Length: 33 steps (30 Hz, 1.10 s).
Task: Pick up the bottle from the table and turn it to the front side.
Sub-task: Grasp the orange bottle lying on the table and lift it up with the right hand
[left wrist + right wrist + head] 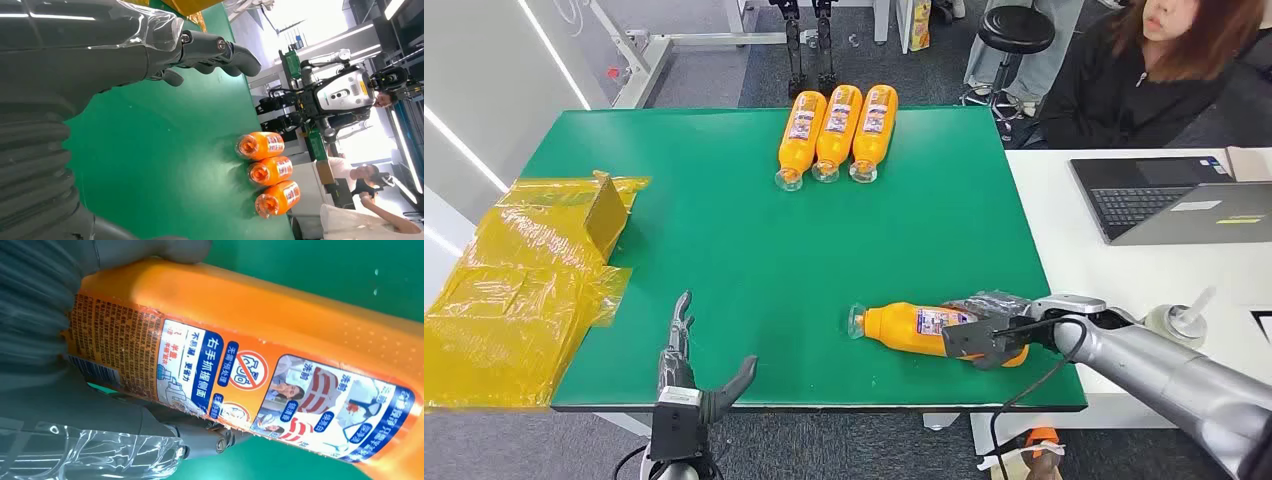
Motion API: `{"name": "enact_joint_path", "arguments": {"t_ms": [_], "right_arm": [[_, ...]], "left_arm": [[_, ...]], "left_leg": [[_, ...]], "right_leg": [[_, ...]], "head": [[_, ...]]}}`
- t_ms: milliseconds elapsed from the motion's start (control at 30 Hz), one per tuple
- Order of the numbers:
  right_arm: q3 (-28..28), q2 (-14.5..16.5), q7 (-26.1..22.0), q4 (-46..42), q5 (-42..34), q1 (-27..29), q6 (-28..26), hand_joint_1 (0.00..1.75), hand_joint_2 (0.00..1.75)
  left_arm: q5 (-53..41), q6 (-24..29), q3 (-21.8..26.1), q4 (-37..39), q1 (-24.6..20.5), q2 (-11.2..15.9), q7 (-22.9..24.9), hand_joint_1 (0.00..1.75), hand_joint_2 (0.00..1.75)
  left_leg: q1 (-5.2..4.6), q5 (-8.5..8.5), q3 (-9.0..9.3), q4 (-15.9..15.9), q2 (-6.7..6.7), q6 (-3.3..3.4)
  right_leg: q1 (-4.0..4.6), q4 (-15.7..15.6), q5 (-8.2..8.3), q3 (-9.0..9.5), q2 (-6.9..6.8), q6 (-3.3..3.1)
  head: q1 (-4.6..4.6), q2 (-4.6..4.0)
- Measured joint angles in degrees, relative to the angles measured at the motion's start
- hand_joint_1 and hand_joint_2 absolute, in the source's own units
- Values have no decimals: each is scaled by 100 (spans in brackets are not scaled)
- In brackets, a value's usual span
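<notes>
Orange bottle (909, 325) lying at 5 o'clock on green table (724, 240), gripped at base by right hand (984, 340). Left hand (686, 375) open, idle. Risk: smooth label slipping mid-turn.

You have four orange bottles in all: three lie side by side in a row (837, 132) at the far edge of the green table (724, 250), and one bottle (914, 325) lies on its side near the front edge, in the grip of the right hand (986, 335). You count two robot hands, the left hand (686, 375) being at the front edge with its fingers apart. One pile of yellow plastic sheeting (514, 290) sits at the table's left. On the white desk (1074, 250) to the right you have one laptop (1179, 198) and one white squeeze bottle (1174, 322). One person (1164, 70) sits behind that desk, and one black stool (1014, 30) stands beyond
</notes>
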Motion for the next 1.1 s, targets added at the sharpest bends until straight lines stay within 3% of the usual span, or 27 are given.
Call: {"name": "enact_joint_path", "arguments": {"t_ms": [267,433,600,767,967,1100], "right_arm": [[-96,-2,-15,-45,192,53,-101,175,175],[-335,-103,-72,-260,524,205,-592,175,175],[-1039,-354,17,-844,872,644,-1089,175,175],[-2098,-622,172,-1724,1434,1585,-1289,175,175],[-3267,-611,44,-2504,2198,2713,-1468,175,175],[-3735,-525,-159,-2764,2428,3140,-1515,175,175]], "left_arm": [[2,23,-11,-61,11,1,0,0,175],[-22,131,-12,-154,58,16,0,0,175],[-97,238,0,-250,86,58,7,0,175],[-150,32,207,-309,23,57,14,0,175],[143,-536,573,-298,-163,18,-108,0,175],[1552,-2020,876,-191,-263,-84,-47,0,175]], "left_leg": [[-1,1,-1,1,-1,0],[-2,0,-6,1,-5,1],[-1,-1,-10,1,-9,2],[0,-2,-18,0,-31,3],[2,-6,-22,-2,-37,-2],[1,-6,-23,-2,-35,-3]], "right_leg": [[-1,0,1,2,-2,0],[-2,0,0,-3,-5,1],[-1,0,-4,-7,-11,3],[-1,0,-11,-7,-27,6],[1,1,-14,-8,-32,6],[-1,1,-14,-9,-30,6]], "head": [[0,0],[0,0],[-2,0],[-1,0],[-2,0],[0,0]]}}
